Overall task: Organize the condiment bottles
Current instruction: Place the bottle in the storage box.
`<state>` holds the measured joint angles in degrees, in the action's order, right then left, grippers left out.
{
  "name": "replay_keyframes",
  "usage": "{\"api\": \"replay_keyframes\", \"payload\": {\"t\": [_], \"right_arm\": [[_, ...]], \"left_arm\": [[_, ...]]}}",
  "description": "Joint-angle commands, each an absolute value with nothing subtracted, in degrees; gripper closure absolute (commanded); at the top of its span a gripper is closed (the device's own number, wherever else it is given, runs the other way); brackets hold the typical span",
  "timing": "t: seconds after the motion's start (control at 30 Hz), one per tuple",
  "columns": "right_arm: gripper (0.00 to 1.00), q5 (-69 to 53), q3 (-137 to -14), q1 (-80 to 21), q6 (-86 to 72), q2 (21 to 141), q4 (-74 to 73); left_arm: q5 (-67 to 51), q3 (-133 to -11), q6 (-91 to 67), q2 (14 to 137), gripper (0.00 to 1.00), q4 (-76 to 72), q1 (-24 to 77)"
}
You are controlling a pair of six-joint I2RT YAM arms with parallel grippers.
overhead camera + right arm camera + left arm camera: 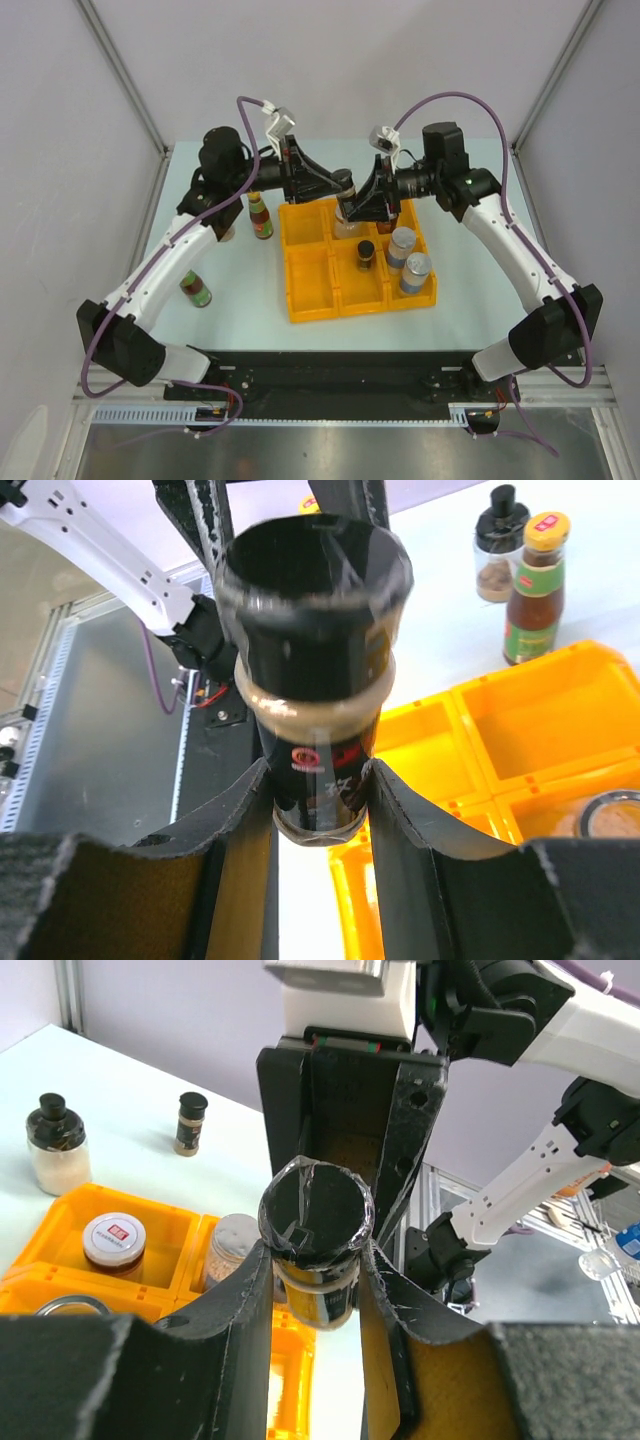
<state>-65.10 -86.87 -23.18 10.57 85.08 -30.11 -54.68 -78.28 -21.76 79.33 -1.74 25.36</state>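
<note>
Tray [310,290], yellow-orange with six cells, lies beneath both claws. The left claw [316,1265] is clamped on a black-capped spice jar [316,1210] just under its cap. The right claw [320,785] pinches the same jar's labelled body. A slim yellow-capped sauce bottle [533,600] stands ahead of the right claw.

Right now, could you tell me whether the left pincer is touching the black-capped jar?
Touching: left wrist view shows left pincer clamped on the black-capped jar.

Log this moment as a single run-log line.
state: two-arm grip | left end effector: shut on black-capped jar | right end effector: shut on same jar | jar: over yellow tray
</note>
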Motion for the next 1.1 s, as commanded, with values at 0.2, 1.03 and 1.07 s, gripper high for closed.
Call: {"api": "replay_keyframes", "payload": {"t": [0.2,1.03,1.07], "right_arm": [[0.68,-66.18,-91.76,-21.8,11.16,82.35,-32.25],[0.68,-63.72,-92.46,-23.38,14.68,83.23,-36.12],[0.68,-63.81,-92.2,-23.38,14.68,83.23,-35.86]], "left_arm": [[-55.46,-75.41,-16.43,77.34,1.0,0.53,23.64],[-62.93,-76.56,-25.91,80.25,0.03,-9.9,22.15],[-62.93,-75.33,-26.71,79.81,0.03,-11.32,22.15]]}}
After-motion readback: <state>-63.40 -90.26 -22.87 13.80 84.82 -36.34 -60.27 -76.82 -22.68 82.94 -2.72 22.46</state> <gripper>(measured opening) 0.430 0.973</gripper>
